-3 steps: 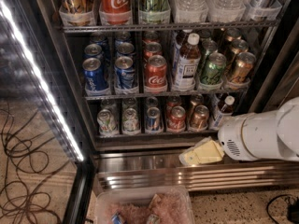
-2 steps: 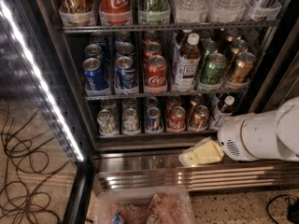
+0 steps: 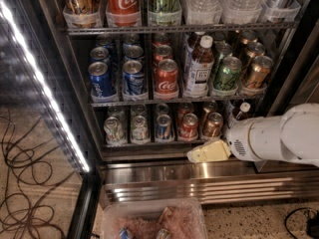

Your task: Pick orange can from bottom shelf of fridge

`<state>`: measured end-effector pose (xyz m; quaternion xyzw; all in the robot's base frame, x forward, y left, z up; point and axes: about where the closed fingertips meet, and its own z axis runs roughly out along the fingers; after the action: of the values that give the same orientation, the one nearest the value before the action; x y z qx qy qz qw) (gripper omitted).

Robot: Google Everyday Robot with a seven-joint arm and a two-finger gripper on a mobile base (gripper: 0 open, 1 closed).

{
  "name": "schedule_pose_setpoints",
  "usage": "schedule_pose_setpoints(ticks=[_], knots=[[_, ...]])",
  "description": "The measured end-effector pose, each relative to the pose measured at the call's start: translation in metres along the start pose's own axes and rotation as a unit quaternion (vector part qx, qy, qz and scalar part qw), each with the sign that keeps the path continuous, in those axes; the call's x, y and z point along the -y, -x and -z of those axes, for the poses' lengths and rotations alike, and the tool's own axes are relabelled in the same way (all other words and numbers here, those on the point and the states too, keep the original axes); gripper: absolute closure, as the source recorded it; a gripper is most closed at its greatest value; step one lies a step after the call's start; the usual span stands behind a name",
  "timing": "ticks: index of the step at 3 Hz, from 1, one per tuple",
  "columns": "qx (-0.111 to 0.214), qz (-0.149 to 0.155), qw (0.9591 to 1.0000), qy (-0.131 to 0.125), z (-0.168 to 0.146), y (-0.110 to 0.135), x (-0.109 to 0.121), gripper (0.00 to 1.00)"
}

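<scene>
The fridge (image 3: 75, 83) stands open, its dark wire racks full of drinks. The bottom shelf (image 3: 149, 144) holds a front row of short cans: two silver-green, a blue one, a red can (image 3: 188, 126) and the orange can (image 3: 213, 124) at the right end. My gripper (image 3: 195, 156) is a pale yellow tip on a white arm (image 3: 279, 138) that reaches in from the right. The gripper sits just below the shelf's front rail, below the orange can, apart from it.
The middle rack holds taller blue cans (image 3: 101, 79), a red Coca-Cola can (image 3: 166, 76), a bottle (image 3: 199, 66) and green and gold cans. The glass door with a white light strip (image 3: 45, 88) is at left. A clear bin (image 3: 152, 220) and cables (image 3: 25, 183) lie on the floor.
</scene>
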<state>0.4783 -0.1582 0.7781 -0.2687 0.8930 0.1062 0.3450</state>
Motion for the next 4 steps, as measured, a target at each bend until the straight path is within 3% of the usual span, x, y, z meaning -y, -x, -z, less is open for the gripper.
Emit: schedule_pose_setpoints(ticks=[1,2,3,4], knots=[[0.046,-0.038,0.9979,-0.025,-0.022,0.001,0.019,0.00],[0.087,-0.074,0.9922,-0.048,-0.039,-0.004,0.031,0.00],[0.102,-0.084,0.9887,-0.070,-0.050,-0.012,0.031,0.00],[0.102,-0.084,0.9887,-0.070,-0.050,-0.012,0.031,0.00]])
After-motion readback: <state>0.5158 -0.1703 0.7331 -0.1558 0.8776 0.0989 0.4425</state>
